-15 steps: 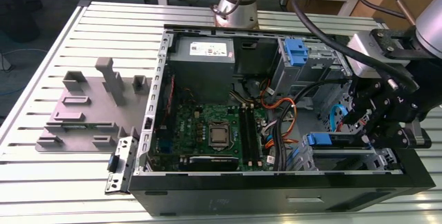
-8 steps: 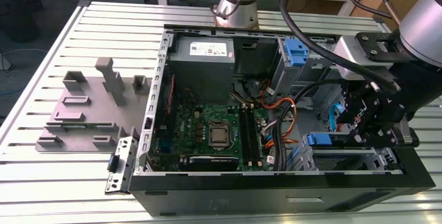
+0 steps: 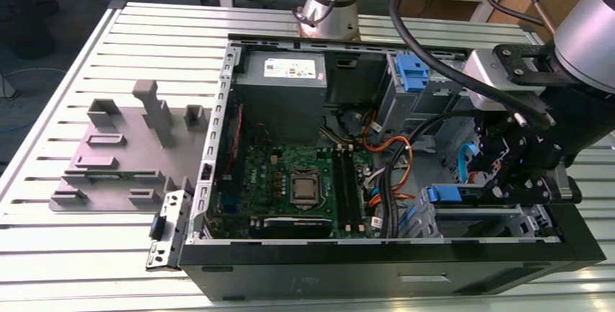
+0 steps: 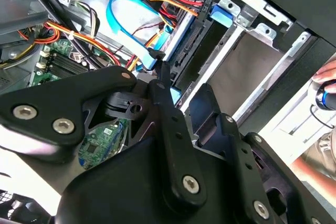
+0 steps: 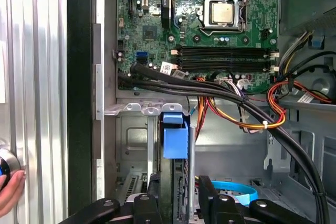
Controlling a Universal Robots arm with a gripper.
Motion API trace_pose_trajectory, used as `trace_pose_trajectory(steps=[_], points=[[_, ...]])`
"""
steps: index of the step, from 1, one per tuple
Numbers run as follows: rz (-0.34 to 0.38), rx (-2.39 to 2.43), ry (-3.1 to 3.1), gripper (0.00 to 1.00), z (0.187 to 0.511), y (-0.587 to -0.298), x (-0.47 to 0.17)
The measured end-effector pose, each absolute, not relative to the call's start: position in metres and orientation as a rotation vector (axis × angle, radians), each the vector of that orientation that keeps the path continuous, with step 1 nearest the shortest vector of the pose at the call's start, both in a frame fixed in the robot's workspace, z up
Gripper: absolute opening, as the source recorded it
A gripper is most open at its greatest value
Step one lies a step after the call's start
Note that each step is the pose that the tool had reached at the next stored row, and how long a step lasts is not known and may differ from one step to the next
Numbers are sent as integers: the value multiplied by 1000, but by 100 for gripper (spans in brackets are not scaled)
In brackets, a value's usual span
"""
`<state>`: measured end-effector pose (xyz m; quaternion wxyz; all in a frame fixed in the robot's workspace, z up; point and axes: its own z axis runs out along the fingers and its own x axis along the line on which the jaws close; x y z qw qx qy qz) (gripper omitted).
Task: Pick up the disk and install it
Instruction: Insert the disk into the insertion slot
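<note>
The gripper (image 5: pixel 179 195) fingers look open on either side of the disk (image 5: pixel 175 139), which stands on edge in the drive cage (image 5: pixel 131 135) of the computer case (image 3: pixel 384 272). Pickup and seating remain.

A table (image 3: pixel 163 38) of ribbed aluminium slats carries everything. An open computer case (image 3: pixel 384 272) lies on its side on the slats, black panel toward the camera. It takes up the middle of the table and the exterior view's right. Just beside it, on the exterior view's left, a flat grey fixture plate (image 3: pixel 101 157) rests on the slats, with grey blocks and one taller post standing up from it. At the far edge, behind the case, the arm's metal base (image 3: pixel 327 16) seems to stand on the table.
</note>
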<state>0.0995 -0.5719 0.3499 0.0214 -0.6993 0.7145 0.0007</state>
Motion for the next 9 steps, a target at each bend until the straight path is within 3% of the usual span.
trace_pose_trajectory(steps=[9], points=[[12, -2172, 2219, 42, 349, -570, 100]])
